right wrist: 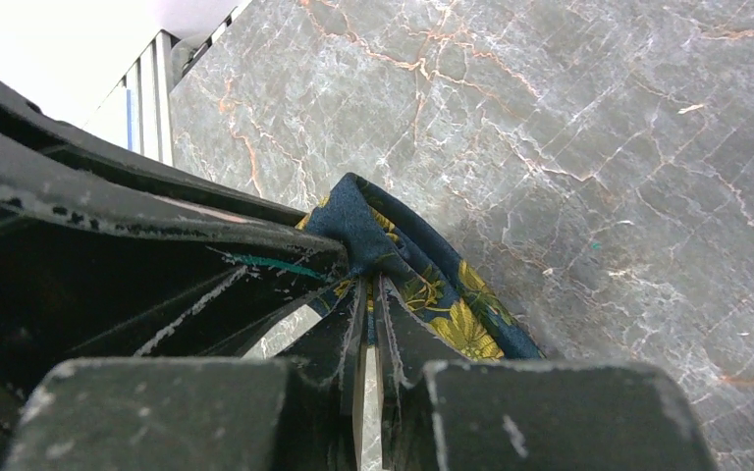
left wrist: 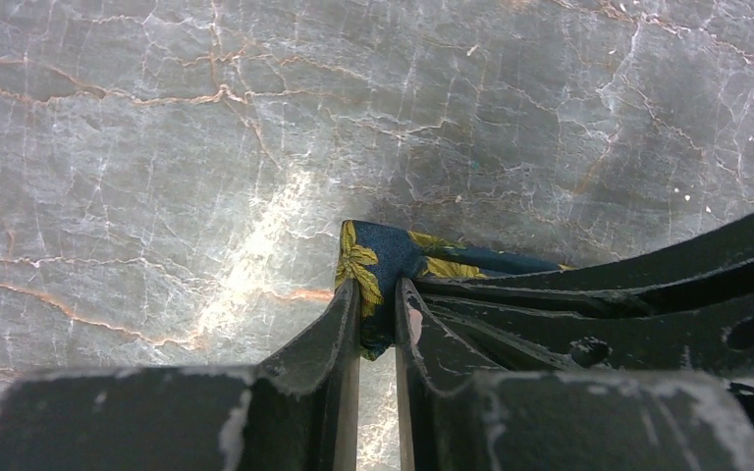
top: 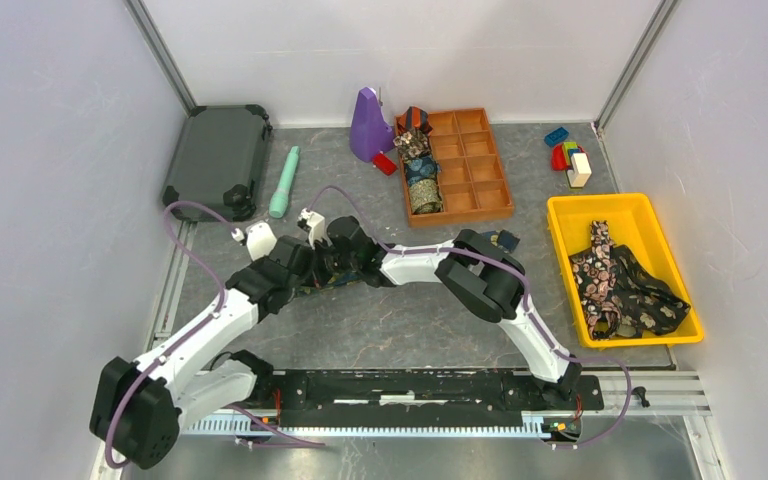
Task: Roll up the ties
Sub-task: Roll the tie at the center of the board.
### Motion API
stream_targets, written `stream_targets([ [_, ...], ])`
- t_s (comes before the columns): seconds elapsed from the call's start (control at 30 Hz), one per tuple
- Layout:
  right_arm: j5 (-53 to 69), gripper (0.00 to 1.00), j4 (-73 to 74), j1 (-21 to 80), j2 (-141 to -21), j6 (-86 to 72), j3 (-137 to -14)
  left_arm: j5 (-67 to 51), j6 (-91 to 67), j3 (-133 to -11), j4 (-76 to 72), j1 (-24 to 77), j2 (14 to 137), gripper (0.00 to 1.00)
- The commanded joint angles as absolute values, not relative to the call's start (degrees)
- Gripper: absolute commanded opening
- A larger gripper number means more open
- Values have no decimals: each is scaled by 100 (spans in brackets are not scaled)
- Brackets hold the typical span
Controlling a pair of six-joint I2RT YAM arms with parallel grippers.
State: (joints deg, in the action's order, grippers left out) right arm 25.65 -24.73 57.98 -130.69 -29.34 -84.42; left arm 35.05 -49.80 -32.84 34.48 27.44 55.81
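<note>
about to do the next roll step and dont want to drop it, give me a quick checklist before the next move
1. Left gripper shut on the tie: ok.
2. Right gripper shut on the same tie: ok.
3. Tie rolled tight between them: cannot tell, the arms hide it from above.
4. Free slots in the tray: ok, rolled ties fill only its left column.
5. All ties done: not ok, a loose tie lies in the bin.
</note>
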Motion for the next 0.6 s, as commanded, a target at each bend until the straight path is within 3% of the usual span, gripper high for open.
stream_targets([
  [0.0, 2552, 10, -2682, 5797, -13110, -2920, -8540, 3805, -4922, -3727, 3313, 3087, 5903, 2],
  [0.57, 2785, 7, -3006, 5272, -12491, -3119, -7513, 4367, -5192, -4296, 3254, 4013, 7433, 2],
])
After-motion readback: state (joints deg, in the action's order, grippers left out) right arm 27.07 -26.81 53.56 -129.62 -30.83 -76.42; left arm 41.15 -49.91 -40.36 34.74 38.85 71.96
